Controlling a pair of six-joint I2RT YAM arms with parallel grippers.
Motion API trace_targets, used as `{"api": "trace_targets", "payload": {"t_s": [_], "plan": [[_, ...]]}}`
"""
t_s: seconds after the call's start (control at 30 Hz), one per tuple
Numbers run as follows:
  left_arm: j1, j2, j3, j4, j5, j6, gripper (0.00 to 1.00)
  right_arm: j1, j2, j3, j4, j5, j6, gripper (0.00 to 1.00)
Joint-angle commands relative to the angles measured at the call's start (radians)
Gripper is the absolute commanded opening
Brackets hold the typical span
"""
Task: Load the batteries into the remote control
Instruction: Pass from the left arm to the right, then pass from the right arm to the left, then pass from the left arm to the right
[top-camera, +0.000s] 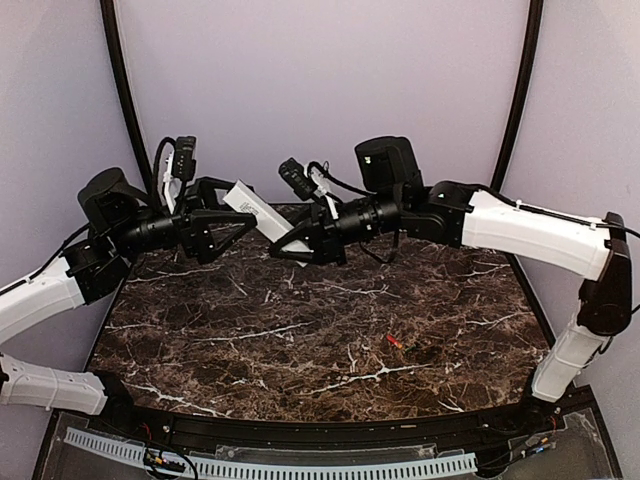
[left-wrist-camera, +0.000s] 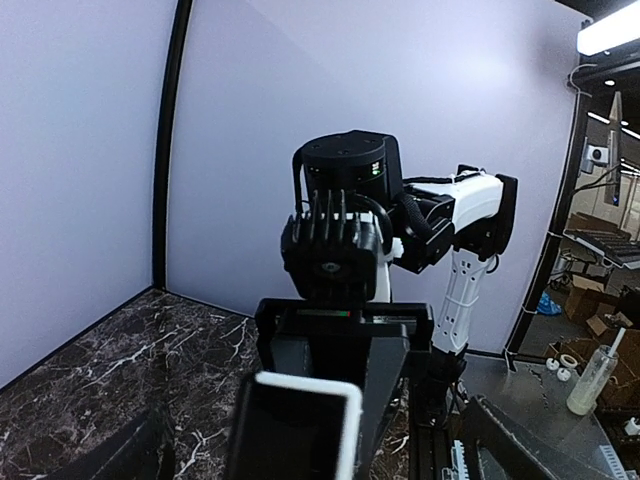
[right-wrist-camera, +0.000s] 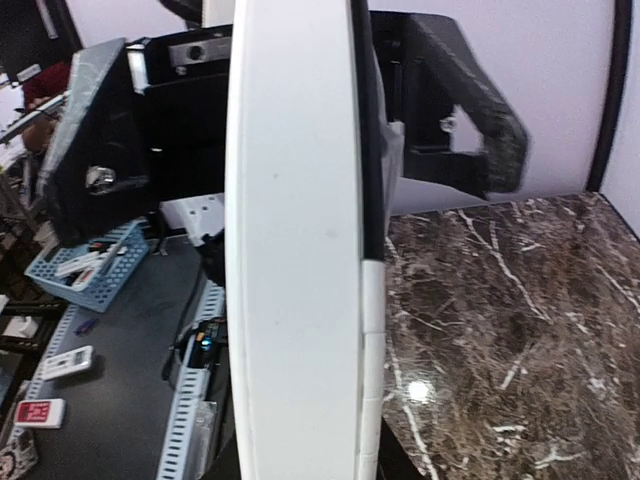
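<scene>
The remote control (top-camera: 252, 208) hangs above the desk (top-camera: 300, 330), grasped only by the right hand (top-camera: 290, 243); the left hand (top-camera: 238, 215) stands released. Gripped at 1 end, it could twist or drop. The 2 batteries (top-camera: 403, 343) lie close together on the desk.

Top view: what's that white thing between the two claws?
The remote control, held in the air. The right gripper clamps one end; the other end sits between the open fingers of the left gripper. The top view shows it.

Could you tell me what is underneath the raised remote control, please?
Only marble table shows beneath the remote control; the batteries lie close together, just right of the centre. The remote's underside is hidden.
</scene>
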Motion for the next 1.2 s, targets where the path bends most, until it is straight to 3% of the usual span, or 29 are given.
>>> {"api": "trace_targets", "payload": {"t_s": [0.0,0.03,0.07,0.2,0.3,0.37,0.43,0.53,0.63,0.8,0.87,0.97,1.03,1.07,1.1,1.13,1.17], "plan": [[-0.015,-0.007,0.025,0.008,0.036,0.048,0.91,0.018,0.02,0.047,-0.022,-0.235,0.055,0.0],[-0.016,-0.005,0.03,0.015,0.029,0.043,0.86,0.018,0.019,0.045,-0.016,-0.234,0.054,0.0],[-0.018,0.0,0.032,0.015,0.024,0.031,0.71,0.018,0.018,0.043,-0.007,-0.238,0.057,0.0],[-0.02,0.018,0.051,-0.012,0.01,-0.009,0.31,0.017,0.02,0.049,-0.01,-0.234,0.054,0.0],[-0.022,0.019,0.045,0.005,-0.012,-0.047,0.07,0.017,0.013,0.04,-0.003,-0.183,0.058,0.0],[-0.022,0.02,0.043,0.014,-0.052,-0.087,0.0,0.018,-0.01,0.017,0.017,-0.08,0.066,0.2],[-0.022,0.024,0.044,0.009,-0.127,-0.142,0.0,0.029,-0.054,-0.027,0.062,0.127,0.07,0.5],[-0.023,0.033,0.051,-0.019,-0.225,-0.228,0.0,0.117,-0.141,-0.147,0.226,0.495,-0.032,0.69],[-0.026,0.043,0.053,-0.004,-0.244,-0.268,0.0,0.198,-0.168,-0.244,0.38,0.771,-0.172,0.73],[-0.029,0.061,0.069,0.001,-0.223,-0.291,0.0,0.226,-0.083,-0.184,0.311,0.952,-0.245,0.71],[-0.029,0.066,0.071,-0.002,-0.216,-0.292,0.0,0.228,-0.044,-0.133,0.26,1.012,-0.25,0.61],[-0.029,0.07,0.068,-0.014,-0.224,-0.284,0.0,0.234,-0.03,-0.113,0.25,1.045,-0.248,0.25],[-0.029,0.067,0.066,-0.02,-0.225,-0.269,0.0,0.233,-0.046,-0.125,0.266,1.027,-0.24,0.12],[-0.029,0.063,0.066,-0.02,-0.216,-0.259,0.11,0.232,-0.056,-0.129,0.265,1.013,-0.232,0.01],[-0.029,0.06,0.066,-0.02,-0.211,-0.231,0.26,0.23,-0.066,-0.132,0.26,0.996,-0.221,0.0],[-0.029,0.05,0.064,-0.014,-0.187,-0.212,0.6,0.224,-0.084,-0.134,0.247,0.962,-0.207,0.0],[-0.029,0.042,0.055,0.0,-0.151,-0.155,0.75,0.21,-0.1,-0.131,0.217,0.878,-0.183,0.0]]}}
